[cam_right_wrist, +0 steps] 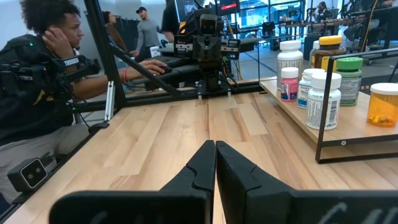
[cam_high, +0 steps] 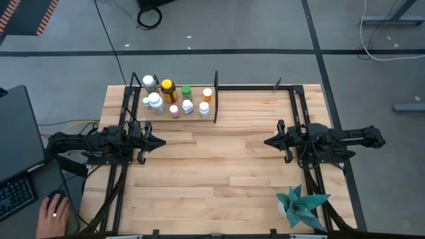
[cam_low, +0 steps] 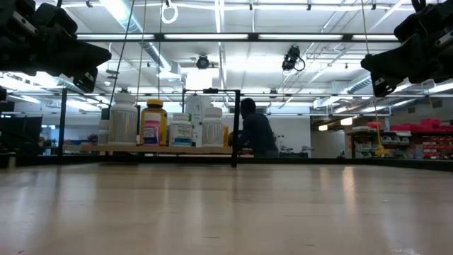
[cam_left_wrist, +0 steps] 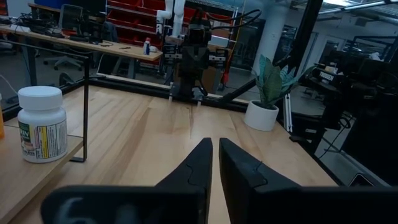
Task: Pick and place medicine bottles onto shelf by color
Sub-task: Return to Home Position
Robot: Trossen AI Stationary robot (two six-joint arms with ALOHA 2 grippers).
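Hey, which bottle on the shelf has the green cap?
The green-capped bottle stands in the back row, between the amber yellow-capped bottle and the orange bottle.

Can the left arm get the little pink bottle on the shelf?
Probably yes. The pink-capped bottle stands at the front edge of the shelf, with nothing between it and the left gripper. Its shut jaws must open first.

wood: pale plank tabletop [cam_high: 219, 166], mid-frame, smooth with a soft sheen; light-wood plank shelf [cam_right_wrist: 357, 127], upper left of frame, matt.
metal: the shelf's thin black posts [cam_right_wrist: 319, 127], matt.
plastic: small white pill bottle [cam_left_wrist: 41, 124], smooth; large amber bottle [cam_high: 169, 91] with yellow cap, translucent; dark two-finger left gripper [cam_left_wrist: 215, 144], matt.
paper: printed labels [cam_left_wrist: 45, 135] wrapping the bottles.
concrete: grey floor [cam_high: 265, 26], top of frame, dull.
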